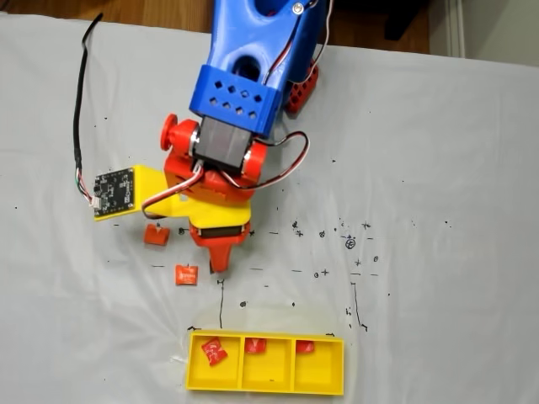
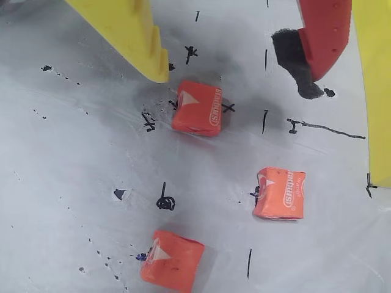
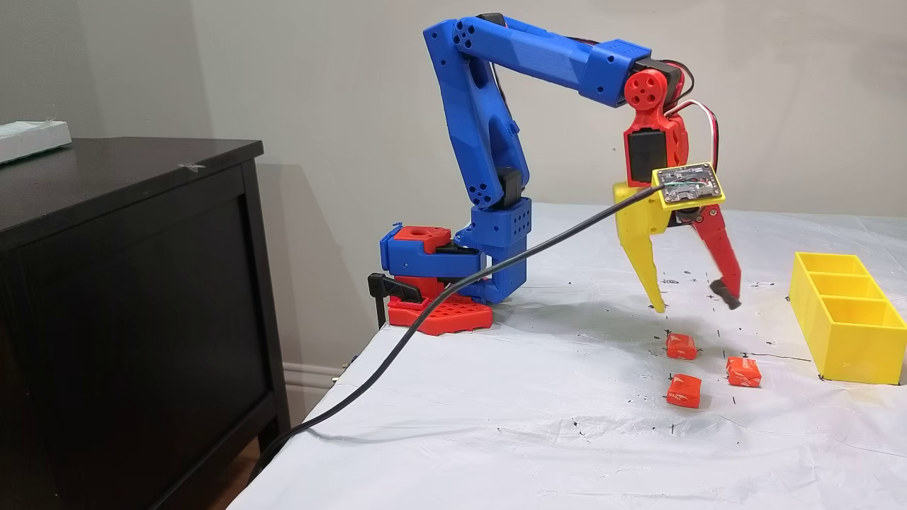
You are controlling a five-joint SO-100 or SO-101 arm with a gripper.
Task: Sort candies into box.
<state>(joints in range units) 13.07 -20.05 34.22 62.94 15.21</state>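
Observation:
Three orange candies lie on the white cloth in the wrist view: one (image 2: pixel 197 108) just below the yellow finger's tip, one (image 2: pixel 280 193) to the right and one (image 2: pixel 172 260) at the bottom. In a fixed view the same candies (image 3: pixel 681 346), (image 3: pixel 743 371), (image 3: pixel 684 391) sit under and in front of my gripper (image 3: pixel 694 304). The gripper (image 2: pixel 238 76) hangs open above the cloth and holds nothing. The yellow box (image 1: pixel 265 389) stands at the cloth's near edge, with one red candy in each compartment (image 1: pixel 213 350), (image 1: pixel 256 345), (image 1: pixel 305 346). In the side view the box (image 3: pixel 850 347) is right of the gripper.
A black cable (image 3: pixel 453 283) runs from the wrist camera board down over the table's left edge. A dark cabinet (image 3: pixel 142 283) stands beside the table. The arm's red and blue base (image 3: pixel 439 283) sits at the far left corner. Pen marks dot the cloth (image 1: pixel 421 210).

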